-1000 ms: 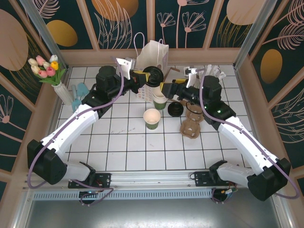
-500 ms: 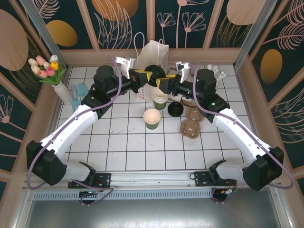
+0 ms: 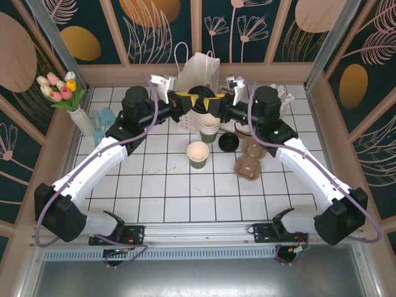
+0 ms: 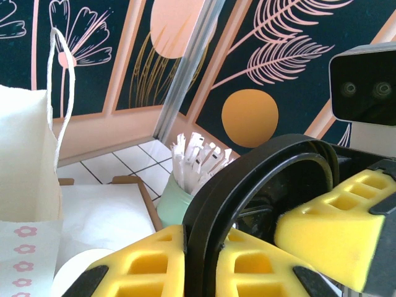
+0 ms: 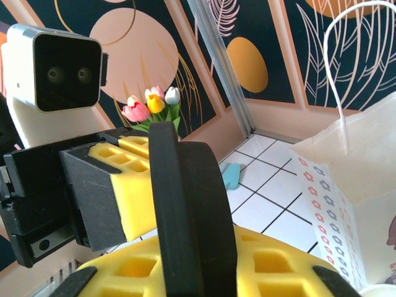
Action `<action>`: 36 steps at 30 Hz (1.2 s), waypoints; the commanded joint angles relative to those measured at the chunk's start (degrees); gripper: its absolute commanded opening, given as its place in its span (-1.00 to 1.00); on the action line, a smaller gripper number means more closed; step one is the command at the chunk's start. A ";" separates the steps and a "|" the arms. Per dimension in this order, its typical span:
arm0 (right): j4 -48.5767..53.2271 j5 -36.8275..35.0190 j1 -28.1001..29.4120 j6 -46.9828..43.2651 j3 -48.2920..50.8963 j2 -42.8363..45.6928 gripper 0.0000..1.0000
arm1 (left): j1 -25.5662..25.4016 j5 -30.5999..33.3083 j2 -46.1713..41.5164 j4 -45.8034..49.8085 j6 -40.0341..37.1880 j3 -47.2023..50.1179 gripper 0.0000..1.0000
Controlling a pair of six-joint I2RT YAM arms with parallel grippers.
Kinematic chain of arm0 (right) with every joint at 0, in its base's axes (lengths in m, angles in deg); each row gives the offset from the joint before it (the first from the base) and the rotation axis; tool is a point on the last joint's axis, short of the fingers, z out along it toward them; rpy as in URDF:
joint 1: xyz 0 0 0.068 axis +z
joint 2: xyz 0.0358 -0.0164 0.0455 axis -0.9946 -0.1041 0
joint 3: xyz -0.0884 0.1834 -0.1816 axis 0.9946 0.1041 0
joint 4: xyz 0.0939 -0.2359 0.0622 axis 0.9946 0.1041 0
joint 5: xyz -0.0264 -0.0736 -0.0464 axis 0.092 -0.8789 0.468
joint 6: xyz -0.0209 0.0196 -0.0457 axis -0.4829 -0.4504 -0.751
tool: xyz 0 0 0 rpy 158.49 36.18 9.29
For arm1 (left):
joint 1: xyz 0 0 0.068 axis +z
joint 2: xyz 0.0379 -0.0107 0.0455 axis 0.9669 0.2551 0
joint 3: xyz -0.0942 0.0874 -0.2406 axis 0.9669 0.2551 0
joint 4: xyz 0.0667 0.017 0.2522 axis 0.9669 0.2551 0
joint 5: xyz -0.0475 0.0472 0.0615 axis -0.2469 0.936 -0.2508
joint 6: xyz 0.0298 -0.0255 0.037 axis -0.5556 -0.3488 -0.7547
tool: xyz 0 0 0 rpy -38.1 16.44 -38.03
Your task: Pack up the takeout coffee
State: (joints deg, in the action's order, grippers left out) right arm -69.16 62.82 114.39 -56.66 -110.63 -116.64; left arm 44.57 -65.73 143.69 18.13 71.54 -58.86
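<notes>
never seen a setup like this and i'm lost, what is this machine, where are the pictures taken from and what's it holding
Two robot arms are bolted to the near edge of a tiled table. The wide picture looks down from above; the other two come from a camera on each wrist. The left gripper and right gripper meet over the table, both pinching one black lid between yellow pads. On the table sit an open green cup, a stack of cups, a second lid, a cardboard carrier, a white paper bag and a vase of tulips.

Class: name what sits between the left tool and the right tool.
A round black lid, with left tool and right tool both gripping it, top view.
</notes>
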 commanded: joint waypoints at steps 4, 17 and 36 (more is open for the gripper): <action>5.81 -5.51 0.66 -10.26 -4.95 -0.11 -0.78 | -0.20 -4.37 -2.80 -0.91 -0.48 1.43 -0.44; 7.89 -34.82 11.33 -48.37 -7.68 -0.07 -0.88 | 0.83 0.84 -16.52 6.43 -3.17 10.02 0.97; -25.51 -32.16 19.66 -115.62 18.66 6.00 -1.00 | 5.43 16.86 -11.37 40.12 7.37 -12.90 0.97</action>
State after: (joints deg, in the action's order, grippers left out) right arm -86.95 27.39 133.54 -157.64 -93.78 -112.97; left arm 49.46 -47.41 130.42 48.49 79.80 -67.64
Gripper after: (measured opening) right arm 0.189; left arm 0.985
